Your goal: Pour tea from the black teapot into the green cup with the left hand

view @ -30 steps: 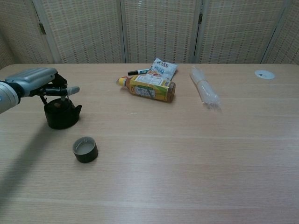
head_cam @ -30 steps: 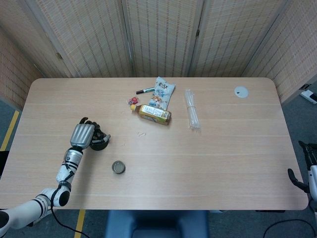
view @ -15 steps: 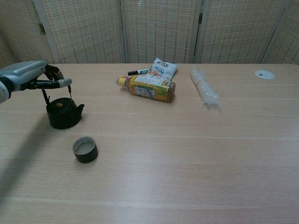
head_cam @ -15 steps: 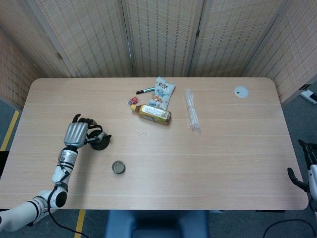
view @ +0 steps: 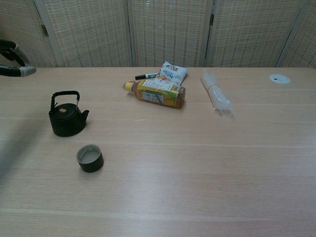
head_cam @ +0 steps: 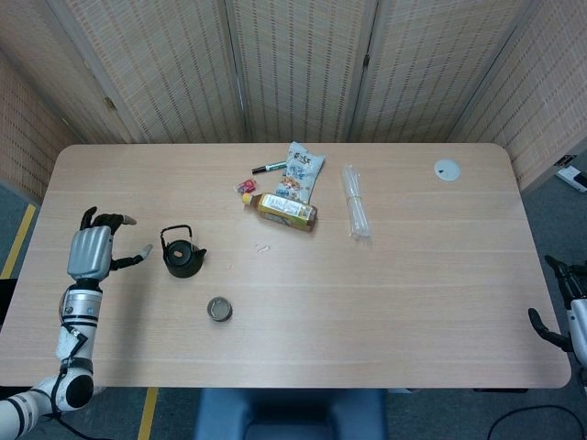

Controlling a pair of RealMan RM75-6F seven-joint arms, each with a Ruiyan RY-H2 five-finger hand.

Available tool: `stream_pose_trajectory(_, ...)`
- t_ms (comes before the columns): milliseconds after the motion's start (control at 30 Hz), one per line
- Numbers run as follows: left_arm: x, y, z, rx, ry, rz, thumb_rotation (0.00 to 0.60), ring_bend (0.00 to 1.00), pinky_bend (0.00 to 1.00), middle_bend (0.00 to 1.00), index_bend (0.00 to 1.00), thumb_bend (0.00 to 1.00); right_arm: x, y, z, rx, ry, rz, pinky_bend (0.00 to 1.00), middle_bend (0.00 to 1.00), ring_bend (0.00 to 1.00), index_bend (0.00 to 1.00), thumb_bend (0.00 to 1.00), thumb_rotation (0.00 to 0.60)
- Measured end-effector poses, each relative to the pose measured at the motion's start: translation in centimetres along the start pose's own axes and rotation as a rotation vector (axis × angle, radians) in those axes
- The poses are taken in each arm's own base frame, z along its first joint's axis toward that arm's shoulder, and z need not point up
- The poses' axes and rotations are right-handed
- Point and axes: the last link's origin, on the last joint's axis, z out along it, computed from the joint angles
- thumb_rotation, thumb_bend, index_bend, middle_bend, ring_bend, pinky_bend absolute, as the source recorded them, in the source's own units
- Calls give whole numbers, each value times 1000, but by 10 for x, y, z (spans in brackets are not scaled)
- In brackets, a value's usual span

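Note:
The black teapot (head_cam: 182, 256) (view: 66, 117) stands upright on the table at the left, handle up, spout pointing right. The green cup (head_cam: 219, 310) (view: 90, 158) stands just in front of it, toward the table's near edge. My left hand (head_cam: 93, 250) hovers well to the left of the teapot, apart from it, fingers spread and holding nothing; in the chest view only its fingertips (view: 15, 70) show at the left edge. My right hand (head_cam: 567, 310) shows only partly at the right edge, off the table, and its pose is unclear.
Behind the teapot, mid-table, lie a yellow drink bottle (head_cam: 286, 211) (view: 160, 93), a snack bag (head_cam: 303, 170), a marker (head_cam: 268, 168), small wrapped candies (head_cam: 246, 190) and a clear bundle of straws (head_cam: 355, 213) (view: 216, 98). A white disc (head_cam: 446, 169) lies at the far right.
My left hand has let go of the teapot's handle and drawn away to the left. The teapot stays standing on the table.

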Motion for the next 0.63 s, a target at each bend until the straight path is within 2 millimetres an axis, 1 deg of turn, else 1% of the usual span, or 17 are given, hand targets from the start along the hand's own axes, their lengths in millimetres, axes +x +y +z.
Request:
stream_pose_trajectory(33,3,-4,-6,7,9,2,600,283,101,383,402,256,0,0,1,5,-5,9,0,191,248,77,376,600)
stream_pose_trajectory(167,16,-23,-40,46,35,0,600,287,101,393,402,258,0,2,4,24,-22,62,0,191,237,90,376,600)
stream_pose_trajectory(367,27,-47,-88,95,58,30,600,289,98,405,411,265,-2,5,5,59,-49,123,0,191,232,91,376,600)
stream_pose_trajectory(467,29,-54,-109,98,71,47,600,307,97,422,422,268,-4,3,2,74,-64,134,0,191,232,97,376,600)
stream_pose_trajectory(533,31,-53,-118,79,91,54,600,328,95,445,442,269,-5,0,0,84,-68,135,0,191,231,106,376,600)
stream_pose_trajectory(633,31,-57,-134,48,119,93,600,331,86,450,450,269,-7,-3,-2,95,-74,131,0,191,230,116,376,600)
